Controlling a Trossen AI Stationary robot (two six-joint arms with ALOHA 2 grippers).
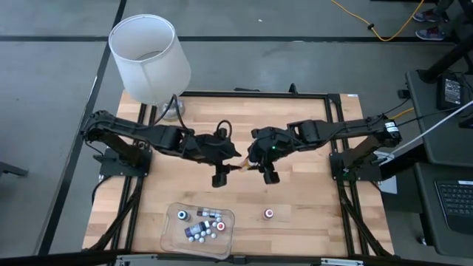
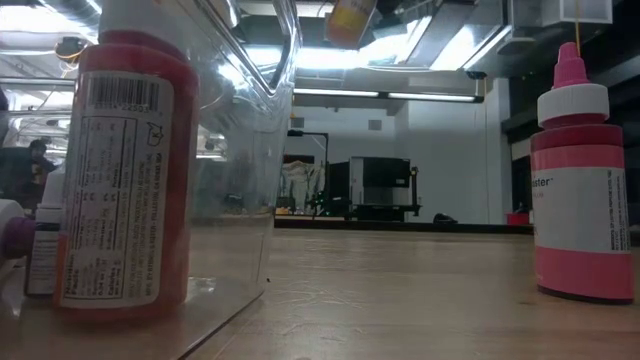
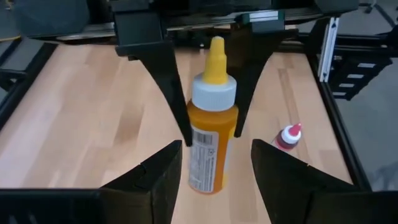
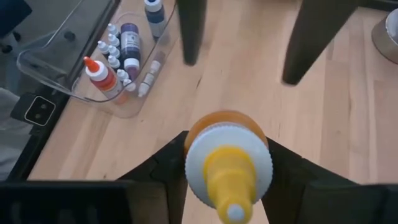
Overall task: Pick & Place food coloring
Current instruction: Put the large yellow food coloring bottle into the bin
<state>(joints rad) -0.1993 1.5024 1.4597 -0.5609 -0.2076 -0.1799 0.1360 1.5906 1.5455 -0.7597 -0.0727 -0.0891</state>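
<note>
— Orange bottle (image 3: pixel 212 134)?
— Held up over mid-table, clamped in the right gripper (image 4: pixel 229 163) by its body, yellow tip toward the right arm.
— Left gripper (image 3: pixel 214 158)?
— Part open, flanking that bottle, not touching.
— Other food coloring?
— Pink bottle (image 1: pixel 269 213) upright alone on the wood; several more inside the clear tray (image 1: pixel 174 235) near the front edge.
— Elsewhere?
— White lamp (image 1: pixel 150 59) at the far-left corner.

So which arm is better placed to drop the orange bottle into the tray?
Left, probably: the open left gripper flanks the orange bottle the right gripper holds, and the clear tray lies on its side.
</note>
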